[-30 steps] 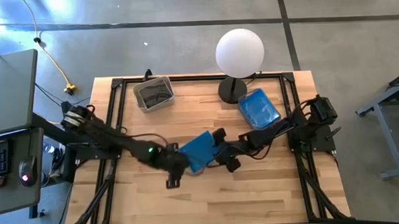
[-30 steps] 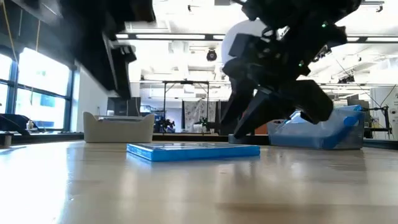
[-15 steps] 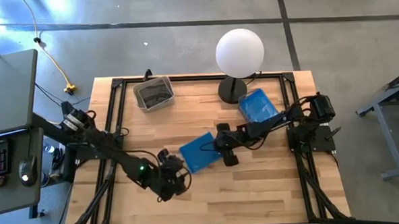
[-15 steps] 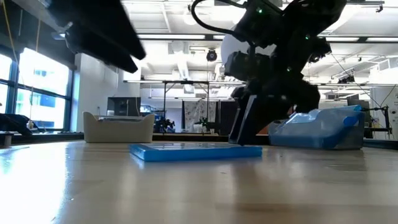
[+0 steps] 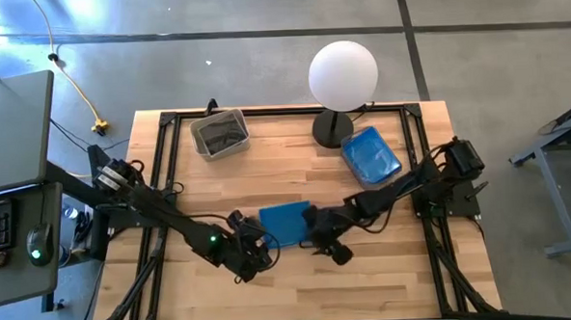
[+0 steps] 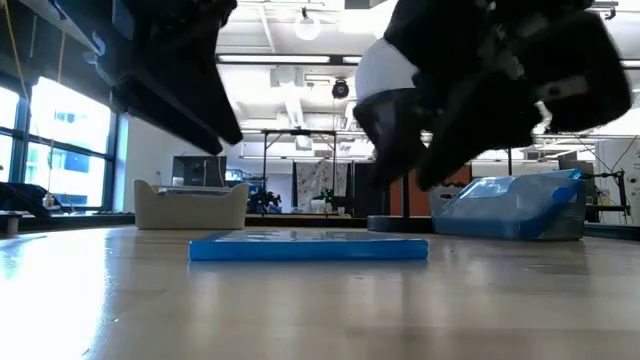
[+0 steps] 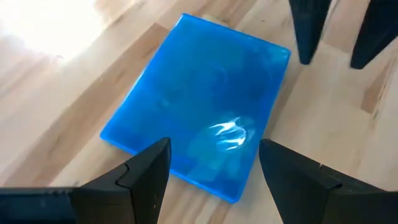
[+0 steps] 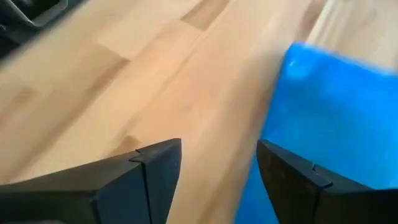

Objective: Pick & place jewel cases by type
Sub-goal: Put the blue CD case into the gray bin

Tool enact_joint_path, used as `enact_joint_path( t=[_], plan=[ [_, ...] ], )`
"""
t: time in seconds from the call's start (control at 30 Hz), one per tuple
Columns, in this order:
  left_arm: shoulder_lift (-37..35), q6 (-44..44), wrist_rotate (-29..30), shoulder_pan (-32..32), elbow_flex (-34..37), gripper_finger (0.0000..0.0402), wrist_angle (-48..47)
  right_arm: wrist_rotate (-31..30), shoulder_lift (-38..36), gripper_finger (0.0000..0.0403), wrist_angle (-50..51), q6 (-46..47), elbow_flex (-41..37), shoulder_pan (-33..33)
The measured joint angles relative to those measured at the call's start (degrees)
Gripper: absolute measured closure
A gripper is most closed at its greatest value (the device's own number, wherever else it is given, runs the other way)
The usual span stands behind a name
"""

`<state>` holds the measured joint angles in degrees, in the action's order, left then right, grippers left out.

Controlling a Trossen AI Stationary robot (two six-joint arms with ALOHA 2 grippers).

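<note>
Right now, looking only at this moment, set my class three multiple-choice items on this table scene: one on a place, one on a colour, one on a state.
1. Where does the loose jewel case lie?
A. Inside the grey bin
B. Flat on the table between the two grippers
C. Under the lamp

2. What colour is that case?
A. Blue
B. Black
C. Red

3. How do the left gripper's fingers stand?
A. Shut on the case
B. Shut on nothing
C. Open, holding nothing

Answers:
1 B: the high view shows the jewel case flat on the table, with the left gripper on one side and the right gripper on the other.
2 A: the left wrist view shows it translucent blue.
3 C: its fingers stand apart above the case, not gripping it.
</note>
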<state>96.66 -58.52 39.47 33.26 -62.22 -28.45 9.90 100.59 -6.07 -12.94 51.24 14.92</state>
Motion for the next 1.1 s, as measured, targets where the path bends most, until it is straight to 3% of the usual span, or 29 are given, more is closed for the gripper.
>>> enact_joint_path(
  t=[0.23,0.3,0.37,0.53,0.6,0.77,0.97,1.1],
  plan=[
    [3.55,-5.75,-1.95,0.08,-0.02,0.016,4.9,-31.36,-0.62,0.0199,-1.56,-8.68,-0.01,-1.19],
    [3.98,-5.88,-2.67,0.07,0.08,0.016,5.73,-35.24,-0.37,0.0199,-3.79,-8.42,0.05,-3.42],
    [4.68,-6.14,-2.69,0.08,-0.01,0.016,8.78,-33.34,-0.32,0.0199,-4.5,-5.78,0.07,-6.28],
    [4.66,-6.29,-2.38,-0.28,-0.02,0.016,12.09,-12.6,0.9,0.0199,-6.04,3.05,0.02,-14.86],
    [4.66,-6.45,-2.63,-0.48,0.0,0.016,12.23,-7.39,1.34,0.0199,-6.17,4.28,0.03,-17.74],
    [5.26,-6.42,-3.76,-1.94,-0.03,0.016,12.23,-5.31,2.13,0.0199,-6.09,3.85,0.0,-21.78],
    [9.96,-0.12,-10.98,-2.87,0.0,0.016,12.47,-5.14,2.26,0.0199,-5.4,3.86,0.02,-23.89],
    [12.24,2.04,-8.19,-2.94,-0.17,0.016,15.0,-5.82,2.26,0.0199,-5.64,2.72,0.03,-24.35]
  ],
)
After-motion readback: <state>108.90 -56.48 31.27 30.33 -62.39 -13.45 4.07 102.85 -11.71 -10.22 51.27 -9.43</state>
